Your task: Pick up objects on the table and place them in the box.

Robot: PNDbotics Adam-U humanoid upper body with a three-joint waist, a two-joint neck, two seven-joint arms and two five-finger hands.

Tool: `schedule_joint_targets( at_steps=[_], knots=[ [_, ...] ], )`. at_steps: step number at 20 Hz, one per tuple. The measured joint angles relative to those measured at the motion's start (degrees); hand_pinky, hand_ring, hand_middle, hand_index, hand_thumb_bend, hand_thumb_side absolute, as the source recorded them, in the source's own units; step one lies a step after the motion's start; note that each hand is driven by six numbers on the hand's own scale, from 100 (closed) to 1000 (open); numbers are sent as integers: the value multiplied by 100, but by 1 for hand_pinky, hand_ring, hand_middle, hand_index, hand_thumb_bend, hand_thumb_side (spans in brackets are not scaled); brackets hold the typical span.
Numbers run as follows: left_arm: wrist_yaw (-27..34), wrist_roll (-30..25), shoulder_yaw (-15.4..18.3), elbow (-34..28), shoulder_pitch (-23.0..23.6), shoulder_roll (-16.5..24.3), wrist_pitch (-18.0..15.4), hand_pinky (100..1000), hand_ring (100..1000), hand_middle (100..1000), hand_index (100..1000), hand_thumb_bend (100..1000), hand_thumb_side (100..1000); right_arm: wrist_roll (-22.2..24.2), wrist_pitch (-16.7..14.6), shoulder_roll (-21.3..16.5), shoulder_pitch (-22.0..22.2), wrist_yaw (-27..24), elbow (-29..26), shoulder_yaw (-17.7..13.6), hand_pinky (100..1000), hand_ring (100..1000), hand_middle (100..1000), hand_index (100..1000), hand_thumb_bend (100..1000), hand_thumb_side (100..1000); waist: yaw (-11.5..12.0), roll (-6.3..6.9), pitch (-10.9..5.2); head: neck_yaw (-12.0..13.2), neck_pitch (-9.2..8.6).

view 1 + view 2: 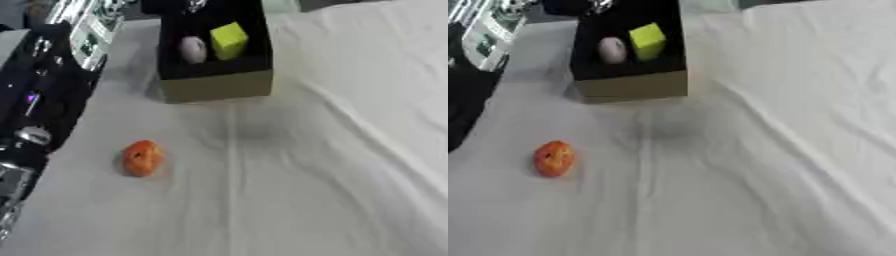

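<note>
An orange-red round fruit (pixel 142 158) lies on the white tablecloth at the left, in front of the box and apart from it. The box (pixel 217 85) stands at the far middle, with tan outer walls and a black inside. In it sit a yellow-green block (pixel 228 40) and, to its left, a pale oval object (pixel 192 49). Black and silver parts of my left arm (pixel 31 131) run down the left edge, above the table and left of the fruit; its hand is not clear there. My right hand shows in neither view.
The white cloth (pixel 332 165) covers the table, with creases running from the box toward the right. Beyond the table's far left corner stands dark equipment.
</note>
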Motion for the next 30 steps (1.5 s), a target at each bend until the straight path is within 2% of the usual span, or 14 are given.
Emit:
schedule_joint_targets(
  at_steps=[6,7,8,17,21,22,26,30],
  knots=[
    [455,24,-421,-751,643,538,-176,773,855,836,871,353,845,3,22,-13,89,6,0,-28,859,866,694,809,100,958,151,-75,-124,-130,152],
    [537,40,-465,-881,754,615,-174,769,852,833,867,403,811,0,27,-13,109,9,0,-29,859,865,694,809,100,959,163,-86,-135,-140,171],
    [619,59,-508,-1009,863,686,-164,766,850,831,865,357,844,-4,31,-13,120,11,0,-29,859,866,694,809,100,958,176,-98,-141,-145,175],
    [1363,175,-918,-2226,1893,1343,-22,745,832,816,861,412,837,-35,61,-13,163,18,0,-63,859,866,693,808,100,957,248,-148,-149,-196,220],
    [1621,-16,-1059,-2755,2167,1564,192,741,826,810,861,423,831,-36,61,-13,164,18,0,-63,859,866,693,808,100,958,251,-157,-149,-222,220],
    [1665,-85,-1066,-2902,2211,1607,274,726,813,794,858,458,811,-36,61,-13,164,18,0,-63,859,866,693,808,100,957,251,-157,-149,-224,220],
    [1790,-495,-1168,-3511,2502,1745,720,721,810,790,860,472,804,-36,60,-13,161,18,0,-63,859,867,692,807,100,958,247,-162,-148,-226,220],
    [1821,-803,-1243,-3820,2675,1837,1012,727,816,799,873,509,772,-37,61,-13,161,18,0,-63,859,867,691,807,100,959,246,-160,-137,-257,220]
  ],
)
